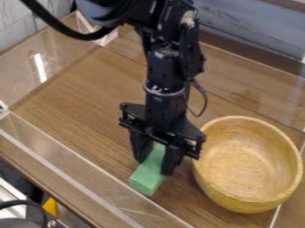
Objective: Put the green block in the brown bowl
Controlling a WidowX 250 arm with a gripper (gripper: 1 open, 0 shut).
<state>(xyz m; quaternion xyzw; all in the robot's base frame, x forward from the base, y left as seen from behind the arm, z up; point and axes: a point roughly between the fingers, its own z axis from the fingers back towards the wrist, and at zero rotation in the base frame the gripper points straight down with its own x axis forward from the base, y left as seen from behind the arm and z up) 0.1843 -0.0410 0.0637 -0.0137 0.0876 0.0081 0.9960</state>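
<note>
While pincer (159, 161) grips one green block (150, 174); one brown bowl (248, 162) beside.

There are no words, numbers or signs to read anywhere. The green block (152, 174) is plain, and the brown bowl (248, 162) beside it shows only wood grain.

My only camera sits high and close, looking down slantwise across the wooden surface (84, 98) at the arm (167, 62).

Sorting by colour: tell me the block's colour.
Bright green block, clearest in the camera view.
</note>
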